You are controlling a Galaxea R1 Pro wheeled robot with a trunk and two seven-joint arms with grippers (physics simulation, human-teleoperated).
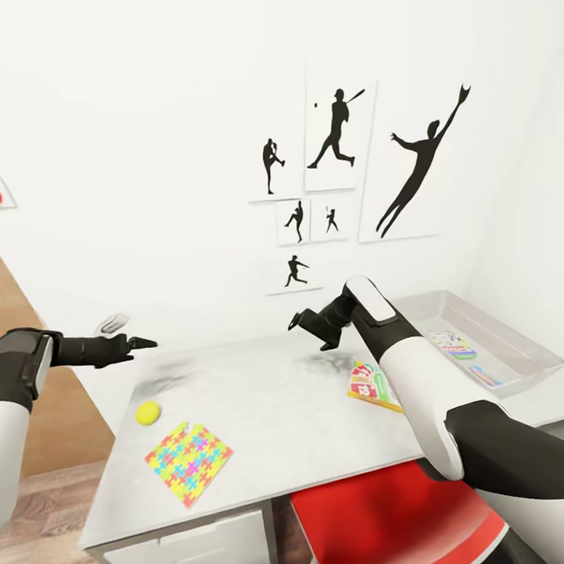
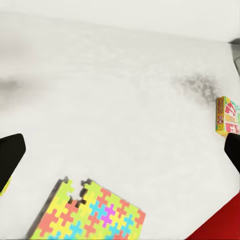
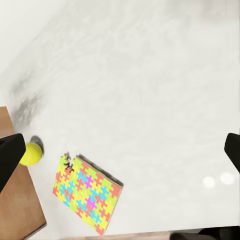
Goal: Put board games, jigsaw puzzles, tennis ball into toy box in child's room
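Your left gripper, fingers spread and empty, hovers above the table; the tennis ball lies just below it, beside the jigsaw puzzle. Right gripper, also spread, is farther off.

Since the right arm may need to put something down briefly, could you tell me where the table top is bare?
The widest bare patch of the table lies mid-top, bordered by the tennis ball and jigsaw puzzle on one side and the board game on the other. The back strip along the wall is bare too. It is crowded by the toy box, which already holds items.
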